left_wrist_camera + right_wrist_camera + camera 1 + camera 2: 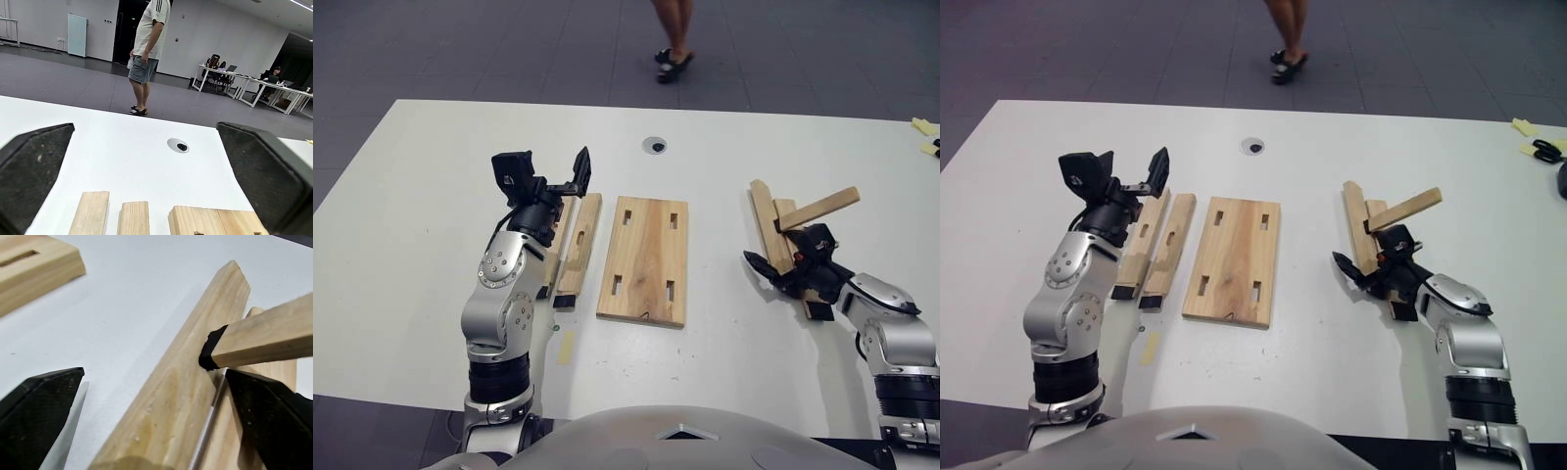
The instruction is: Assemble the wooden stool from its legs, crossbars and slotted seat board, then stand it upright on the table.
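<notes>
The right gripper (786, 253) sits low on the table (431, 196), fingers spread wide astride a leg (195, 357) with a crossbar (819, 209) tilted across it. A wide strip of table separates this pile from the slotted seat board (643, 259). The left gripper (546, 174), also open, hangs above two legs (578, 245) just beside the board.
</notes>
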Controlling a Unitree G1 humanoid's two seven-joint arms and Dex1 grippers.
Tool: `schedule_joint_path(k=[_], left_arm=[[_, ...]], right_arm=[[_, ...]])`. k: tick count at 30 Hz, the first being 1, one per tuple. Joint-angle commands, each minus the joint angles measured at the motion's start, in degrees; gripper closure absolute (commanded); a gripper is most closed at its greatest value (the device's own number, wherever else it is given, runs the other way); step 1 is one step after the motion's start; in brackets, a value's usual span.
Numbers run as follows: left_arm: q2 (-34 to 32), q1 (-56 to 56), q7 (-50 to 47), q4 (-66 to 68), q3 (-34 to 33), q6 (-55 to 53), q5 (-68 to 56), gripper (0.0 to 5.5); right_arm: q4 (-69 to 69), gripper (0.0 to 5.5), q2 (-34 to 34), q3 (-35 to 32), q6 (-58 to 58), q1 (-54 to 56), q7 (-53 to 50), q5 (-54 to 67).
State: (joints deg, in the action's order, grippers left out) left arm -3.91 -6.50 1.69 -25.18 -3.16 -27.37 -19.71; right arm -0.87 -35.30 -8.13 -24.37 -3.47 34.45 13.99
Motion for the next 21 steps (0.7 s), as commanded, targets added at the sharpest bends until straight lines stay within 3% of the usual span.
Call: schedule_joint_path(k=[1, 9, 17, 21], left_arm=[[0.0, -0.1, 0.1, 0.7, 0.2, 0.4, 0.9, 0.10], [0.2, 0.2, 0.0, 0.8, 0.4, 0.5, 1.7, 0.10], [1.2, 0.2, -0.5, 1.1, -0.5, 0.8, 2.0, 0.10], [1.2, 0.4, -0.6, 1.0, -0.6, 0.8, 2.2, 0.10]], right_arm=[[2.0, 0.11, -1.5, 4.0, -2.7, -3.3, 1.1, -3.3], [4.0, 1.00, -2.0, 5.4, -1.9, -1.0, 1.9, -4.4], [7.4, 1.32, -2.5, 7.6, -2.7, -0.6, -1.6, -8.3], [6.4, 1.93, -2.1, 9.0, -3.9, -1.9, -3.3, -9.2]])
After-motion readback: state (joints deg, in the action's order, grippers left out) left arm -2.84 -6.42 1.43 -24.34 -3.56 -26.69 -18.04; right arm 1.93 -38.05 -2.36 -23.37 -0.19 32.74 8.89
